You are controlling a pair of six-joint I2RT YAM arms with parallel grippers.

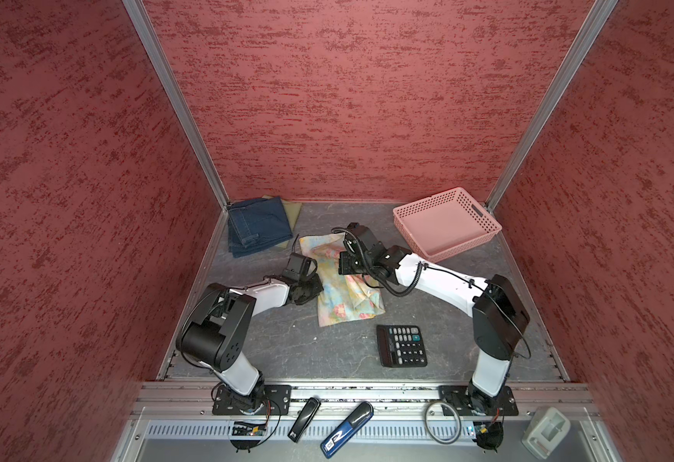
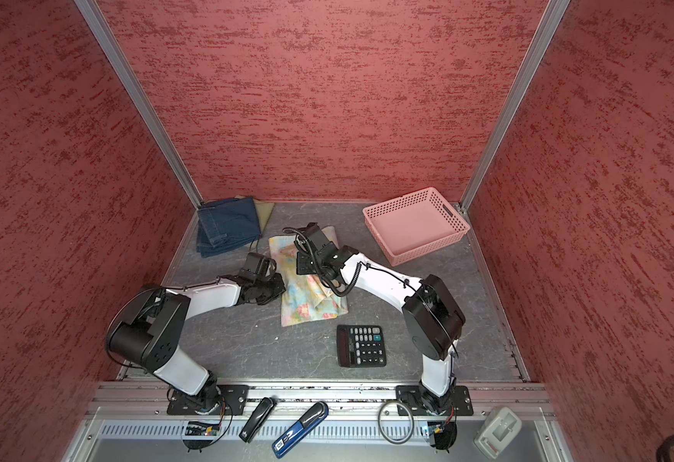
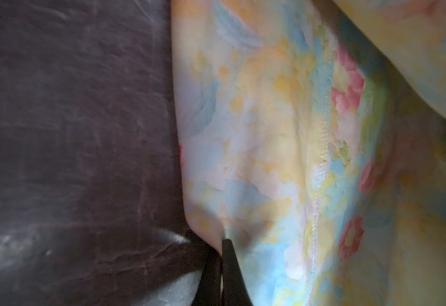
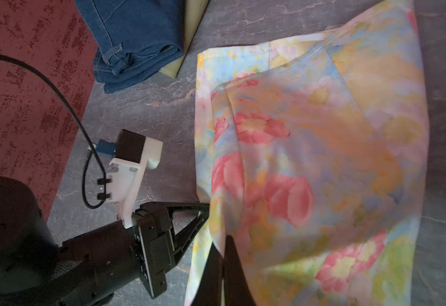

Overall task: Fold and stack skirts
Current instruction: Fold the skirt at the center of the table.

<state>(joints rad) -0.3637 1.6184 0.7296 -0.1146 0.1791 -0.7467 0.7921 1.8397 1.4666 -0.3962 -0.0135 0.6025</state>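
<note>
Tabletop [image 1: 287,344], grey and marbled, is carrying all three garments. The pastel yellow-blue skirt with pink flowers [image 1: 343,296] is lying mid-table, partly folded and rumpled. The dark blue denim skirt [image 1: 257,226] is sitting folded in the far left corner, on top of the plain olive-green skirt [image 1: 293,210]. The left gripper [image 3: 223,243] is pinching the floral skirt's left edge, jaws clamped on cloth. The right gripper [image 4: 223,238] is clamped on it too, nearer the middle. My call: keeping the left still while the right carries its cloth over, avoiding dragging.
</note>
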